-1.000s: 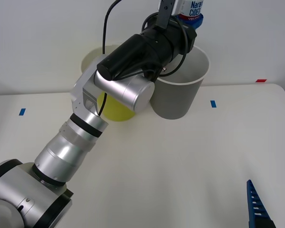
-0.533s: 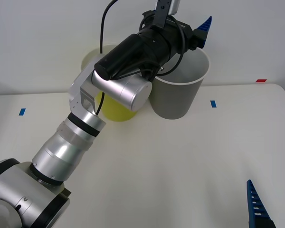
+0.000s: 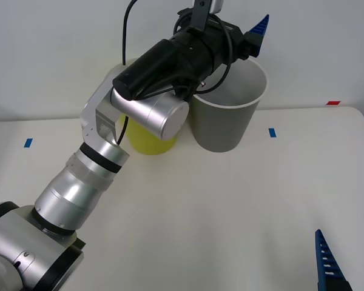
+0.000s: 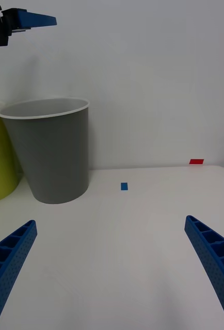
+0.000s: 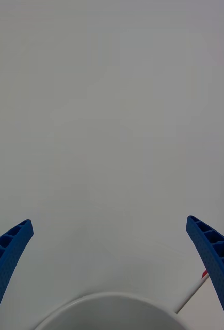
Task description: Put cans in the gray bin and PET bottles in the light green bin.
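The left gripper point(image 3: 239, 27) is held high above the gray bin point(image 3: 227, 124), just over its white rim, most likely because that height lets anything released fall straight into the bin's mouth instead of striking the wall. In the front view the arm reaches diagonally across the light green bin point(image 3: 147, 140), which stands touching or just beside the gray one at the back of the table point(image 3: 230, 206), both against the wall. That pairing puts the 2 sorting targets within 1 reach of the left arm.

From the left wrist view, the 2 blue ribbed fingers point(image 5: 9, 252) stand spread wide at the corners with nothing between them, and the pale rim of the gray bin curves below. The jaws grip nothing and touch nothing. The can is nowhere on the table and not in the fingers; judging from the empty, spread gripper poised over the gray bin, it probably lies inside, though the bin's interior gives no clear sight of it.

The right gripper point(image 4: 112, 268) waits well above the near right part of the table, well apart from both bins, its fingers also spread wide and empty. It faces the gray bin and a small blue tape mark point(image 4: 124, 186) on the tabletop, apparently parked out of the working arm's way
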